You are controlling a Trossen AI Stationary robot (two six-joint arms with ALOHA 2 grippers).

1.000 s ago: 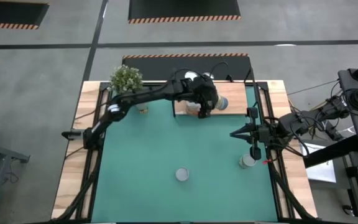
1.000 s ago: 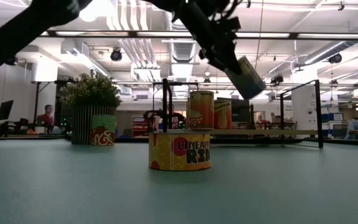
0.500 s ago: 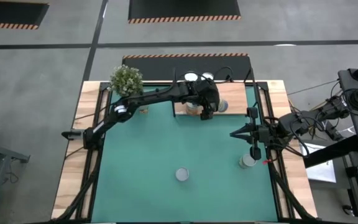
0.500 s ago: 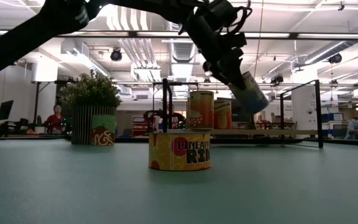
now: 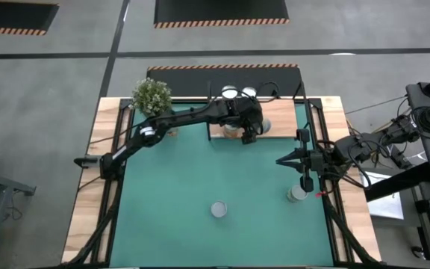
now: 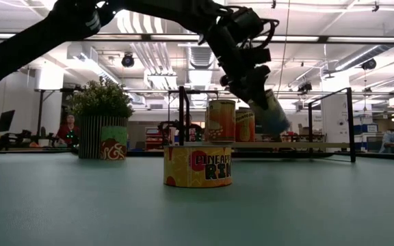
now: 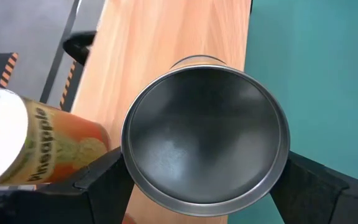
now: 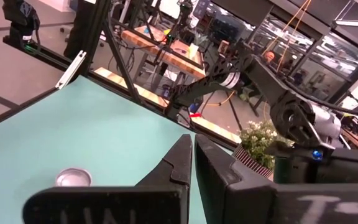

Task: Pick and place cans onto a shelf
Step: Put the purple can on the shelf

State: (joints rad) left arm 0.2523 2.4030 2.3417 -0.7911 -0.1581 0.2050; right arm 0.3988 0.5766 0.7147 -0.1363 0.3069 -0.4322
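My left gripper [image 5: 249, 133] reaches over the shelf [image 5: 278, 119], a light-wood board at the far edge of the green mat, and holds a can [image 6: 270, 113] with a silvery end [image 7: 205, 137]. Two orange-labelled cans [image 6: 221, 121] [image 6: 245, 126] stand upright on the shelf behind it; one [image 7: 33, 149] shows beside the held can in the left wrist view. Another can [image 5: 218, 210] stands on the mat near the front. A second loose can [image 5: 297, 193] stands under my right gripper [image 5: 280, 160], which is shut and hangs level at the right. My left gripper pinches the can's round side wall [image 7: 128, 163] between its two fingers [image 7: 104, 183], one on each side, with the can's silvery end facing back toward the wrist. The fingers slant down from the table's left. The can hangs tilted, just above the shelf board.
A potted green plant [image 5: 151, 95] stands at the far left corner. Black frame posts [image 6: 182, 116] rise at the shelf's ends. The green mat [image 5: 200, 172] lies bare between the shelf and the front cans.
My left gripper has come down toward the shelf board with the can, which stays tilted in the hold and now hangs lower, close to the two standing cans.
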